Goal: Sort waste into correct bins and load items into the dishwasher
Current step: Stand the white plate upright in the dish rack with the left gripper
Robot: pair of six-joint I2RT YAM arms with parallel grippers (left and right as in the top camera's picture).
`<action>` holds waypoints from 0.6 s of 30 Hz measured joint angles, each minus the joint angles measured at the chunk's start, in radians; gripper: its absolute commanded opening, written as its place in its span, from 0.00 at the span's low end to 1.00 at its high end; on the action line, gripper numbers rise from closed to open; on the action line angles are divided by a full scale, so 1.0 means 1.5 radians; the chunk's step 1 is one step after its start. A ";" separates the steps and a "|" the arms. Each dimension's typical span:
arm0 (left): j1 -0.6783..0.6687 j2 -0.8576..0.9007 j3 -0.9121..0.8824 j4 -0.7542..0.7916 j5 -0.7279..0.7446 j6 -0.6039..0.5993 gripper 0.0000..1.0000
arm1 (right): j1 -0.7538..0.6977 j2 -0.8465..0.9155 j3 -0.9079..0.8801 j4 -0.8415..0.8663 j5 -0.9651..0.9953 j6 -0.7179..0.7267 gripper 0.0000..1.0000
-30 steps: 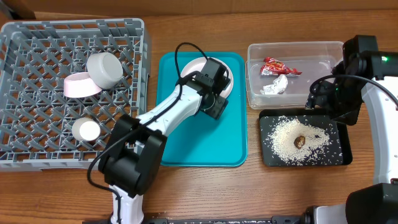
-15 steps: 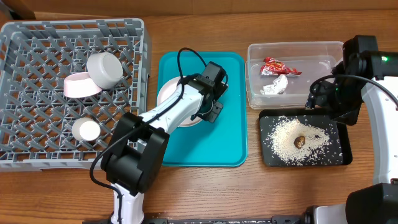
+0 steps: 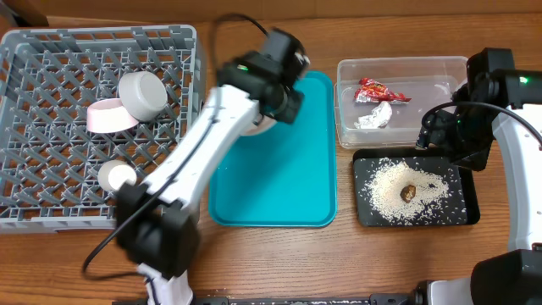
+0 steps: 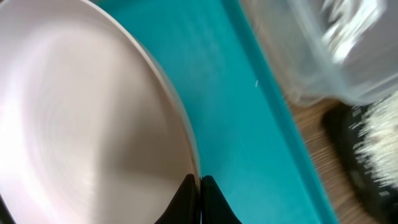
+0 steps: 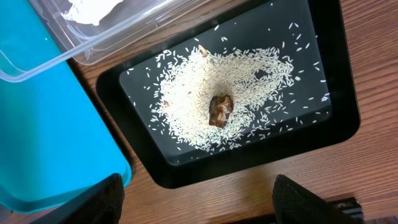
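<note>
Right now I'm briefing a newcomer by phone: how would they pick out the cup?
Start at the big grey rack on the left. Three dishes sit in it: the cup stands alone on the side nearer the robot, apart from the pink bowl and white bowl paired farther back. It is the smallest of the three and plain white.

Teal serving tray (image 3: 279, 191) lies flat in the middle of the wooden table (image 3: 381, 271), long sides running front to back. It has rounded corners, a low raised rim and a smooth, glossy floor. In the right wrist view, one tray corner fills the left side, with light wood grain just beside it. Top left overhead, a brown cardboard-looking corner (image 3: 19, 10) pokes in.
</note>
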 measured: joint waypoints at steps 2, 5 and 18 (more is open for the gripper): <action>0.032 -0.039 0.009 -0.002 0.023 -0.004 0.04 | 0.000 0.000 0.000 0.000 0.000 0.000 0.78; 0.093 -0.084 0.016 -0.010 0.077 -0.007 0.04 | 0.000 0.000 0.000 0.000 0.001 0.000 0.78; 0.392 -0.032 0.020 -0.061 0.453 0.021 0.04 | 0.000 0.000 0.000 0.000 0.000 0.000 0.78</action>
